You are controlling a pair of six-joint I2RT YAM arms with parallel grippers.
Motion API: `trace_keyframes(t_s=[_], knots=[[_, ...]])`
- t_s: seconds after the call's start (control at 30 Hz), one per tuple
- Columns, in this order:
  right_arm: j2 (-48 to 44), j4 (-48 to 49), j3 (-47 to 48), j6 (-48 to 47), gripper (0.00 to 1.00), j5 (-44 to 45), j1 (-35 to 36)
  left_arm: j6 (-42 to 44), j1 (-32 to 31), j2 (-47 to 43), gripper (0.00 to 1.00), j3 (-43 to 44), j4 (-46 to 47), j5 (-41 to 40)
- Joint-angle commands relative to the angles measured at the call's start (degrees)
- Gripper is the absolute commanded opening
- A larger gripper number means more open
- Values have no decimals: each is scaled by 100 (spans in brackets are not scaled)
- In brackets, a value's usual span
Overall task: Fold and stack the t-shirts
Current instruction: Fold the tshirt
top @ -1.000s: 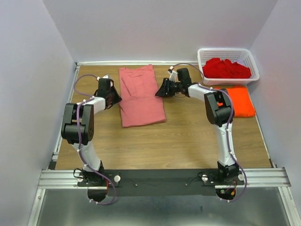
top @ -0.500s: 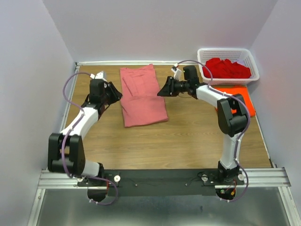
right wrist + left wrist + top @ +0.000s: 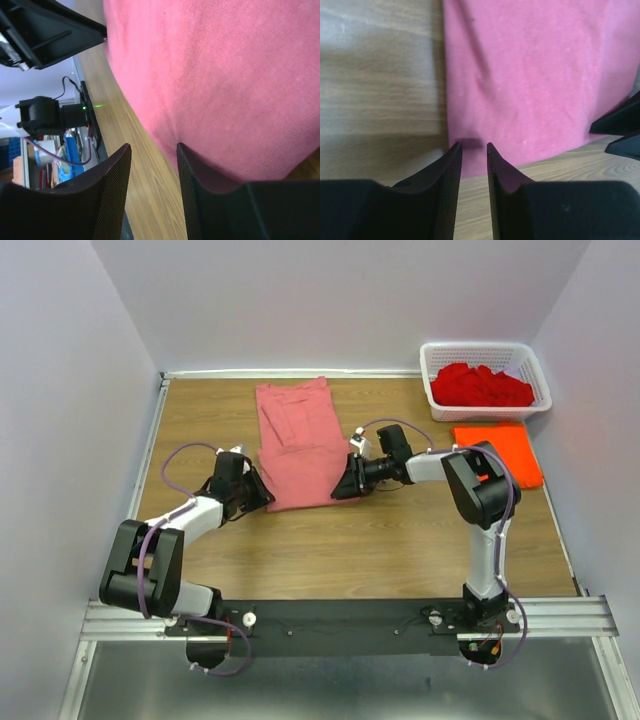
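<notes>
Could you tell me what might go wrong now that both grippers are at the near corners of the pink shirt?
1. The left gripper has only a narrow gap, at the very corner of the faded salmon-pink cloth t-shirt; it may catch too little and slip.
2. The right gripper sits low over the wooden table; pushing in could bunch the hem, skewing the fold.

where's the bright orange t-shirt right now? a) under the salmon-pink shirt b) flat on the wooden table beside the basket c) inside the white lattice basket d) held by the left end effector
b: the bright orange folded t-shirt lies flat on the wooden table, just on the near side of the white plastic lattice basket, which holds only deep red cloth tees.
</notes>
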Motion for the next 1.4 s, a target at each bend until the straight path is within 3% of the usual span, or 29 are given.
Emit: trace_keyframes(t_s=[0.0,0.23,0.4,0.67,0.87,1.1,1.37], knots=[[293,90,-522,-379,50,323,-144,-252,7,-141,34,-176,-110,-243],[-690,3,-603,-318,51,761,-135,-156,-27,-642,34,68,-612,-480],[-1253,-296,-226,-371,52,1570,75,204,-229,-477,48,937,-770,-937],[-684,-489,715,-564,51,3230,375,696,-423,824,46,2063,-507,-1043],[2,-630,1234,-591,51,3391,427,873,-493,1783,47,2583,-445,-1123],[30,-657,376,-389,50,3917,427,776,-730,2337,48,2513,-419,-921],[-1148,-859,-1190,15,51,4288,410,293,-1346,1828,49,1801,-454,-824]])
